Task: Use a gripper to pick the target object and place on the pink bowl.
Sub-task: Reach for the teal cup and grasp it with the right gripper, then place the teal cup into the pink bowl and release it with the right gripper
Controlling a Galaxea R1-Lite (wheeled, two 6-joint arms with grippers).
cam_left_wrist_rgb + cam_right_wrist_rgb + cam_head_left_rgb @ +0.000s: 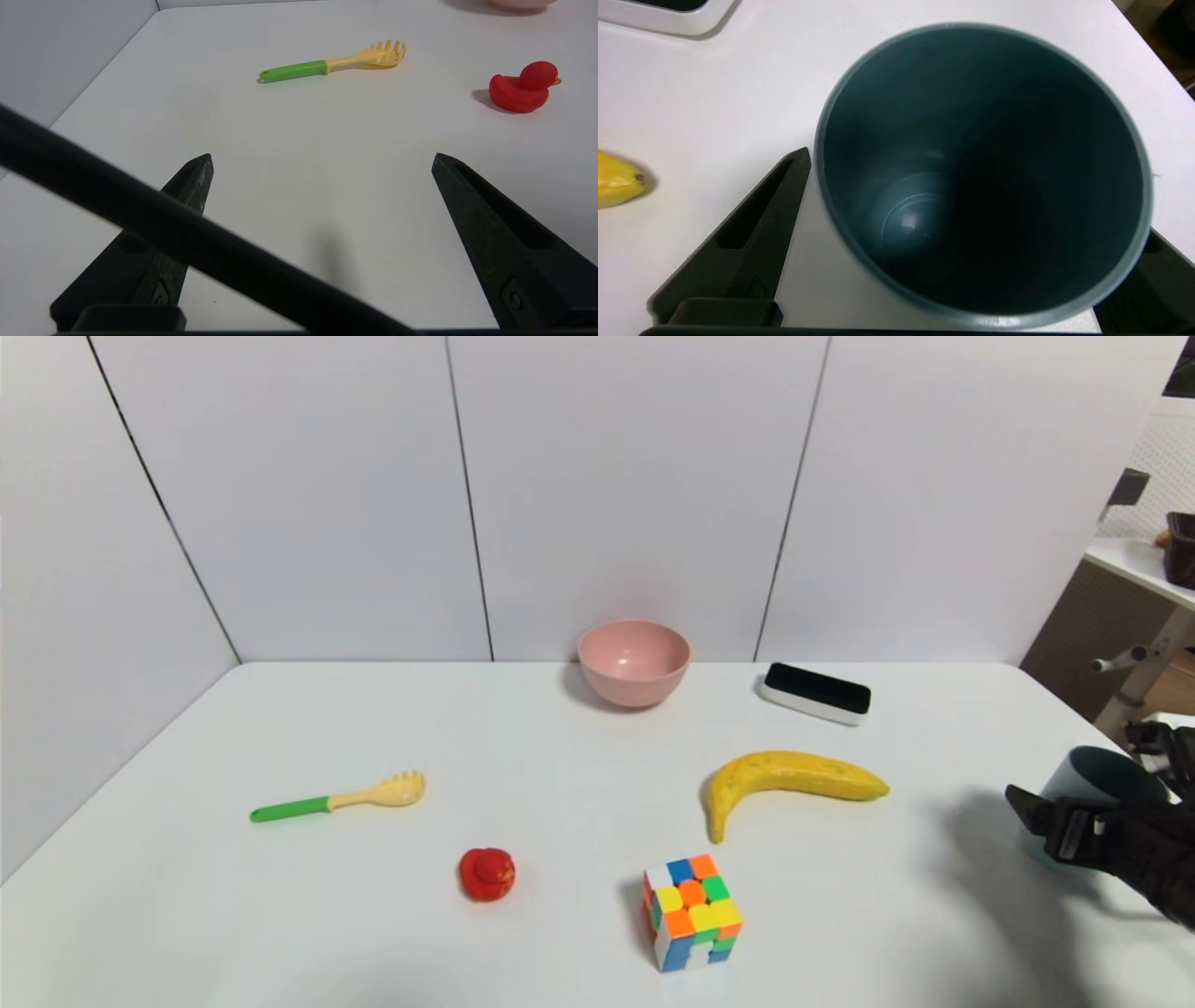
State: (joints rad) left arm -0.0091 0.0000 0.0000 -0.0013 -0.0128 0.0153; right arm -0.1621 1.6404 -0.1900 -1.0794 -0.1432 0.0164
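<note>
Grey-blue plastic, darker inside: this is the cup (1102,782), and it stands upright near the right edge of the white table (560,803), well apart from the pink bowl (634,662) at the back wall. We have our right gripper (971,196) around it: one black finger (752,233) stands just beside the cup wall with a thin gap, the other is mostly hidden behind the rim, so we cannot tell if the fingers already press on the cup. Our left gripper (322,161) hangs over bare table with its fingers spread wide and nothing between them. We see also a banana (789,782), a colour cube (692,912), a red duck (486,874), a green-handled fork (341,796) and a black-and-white eraser (816,693).
</note>
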